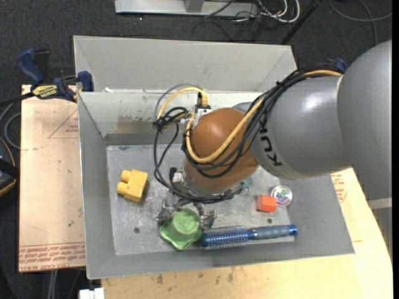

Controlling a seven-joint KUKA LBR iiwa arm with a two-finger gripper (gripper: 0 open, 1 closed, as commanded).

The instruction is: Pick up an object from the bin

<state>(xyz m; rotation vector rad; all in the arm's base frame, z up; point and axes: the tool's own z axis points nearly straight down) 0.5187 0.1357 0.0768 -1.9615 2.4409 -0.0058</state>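
Since the arm comes in from the right and bends straight down, its brown wrist cover (215, 148) sits over the middle of the bin (93, 185) and hides a chunk of the floor. Below it the claw (187, 215) is down low near the front wall. As far as I can make out, its two metal tips are spread apart, one on each side of the top of a green thing (181, 232). So it looks lined up to close on that one, but I wouldn't call it gripped yet. The green thing is bright, roundish and a bit lumpy, with a raised round part in the middle. Could be a lid or a soft toy, can't say which. It lies on the bin floor, touching the bristle end of a blue hairbrush (246, 235) on its right. A yellow block (133, 184) sits well off to the left, and a small orange cube (266, 203) is over on the right.
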